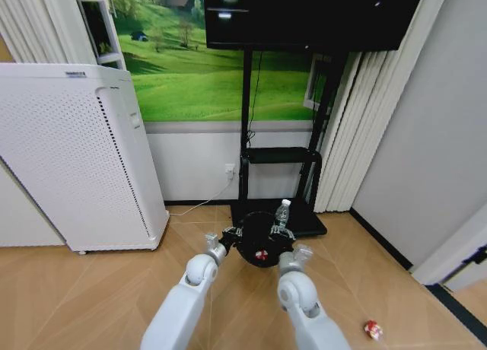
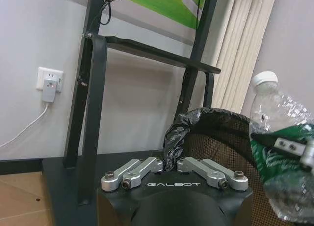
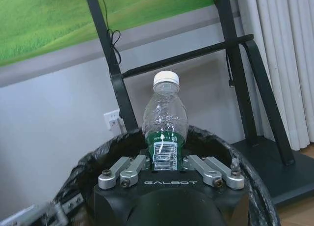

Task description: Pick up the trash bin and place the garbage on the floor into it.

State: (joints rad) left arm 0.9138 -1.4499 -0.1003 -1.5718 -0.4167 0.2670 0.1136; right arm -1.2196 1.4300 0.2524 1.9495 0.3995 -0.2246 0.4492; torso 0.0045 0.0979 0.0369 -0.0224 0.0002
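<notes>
The black mesh trash bin (image 1: 255,249), lined with a black bag, hangs off the floor (image 1: 91,304) just in front of my arms. A red-and-white scrap (image 1: 261,255) lies inside it. My left gripper (image 1: 230,233) is shut on the bin's rim and bag (image 2: 172,137). My right gripper (image 1: 283,230) is opening to let go of a clear plastic bottle (image 3: 165,119) with a green label and white cap, upright over the bin's opening (image 3: 255,186). The same bottle (image 2: 279,152) appears in the left wrist view. Another red-and-white scrap of garbage (image 1: 372,329) lies on the floor at the lower right.
A tall white perforated appliance (image 1: 76,160) stands to the left. The black TV stand base (image 1: 308,224) sits right behind the bin, with a wall socket and cable (image 1: 229,170) beside it. Curtains (image 1: 346,137) and a grey wall close the right side.
</notes>
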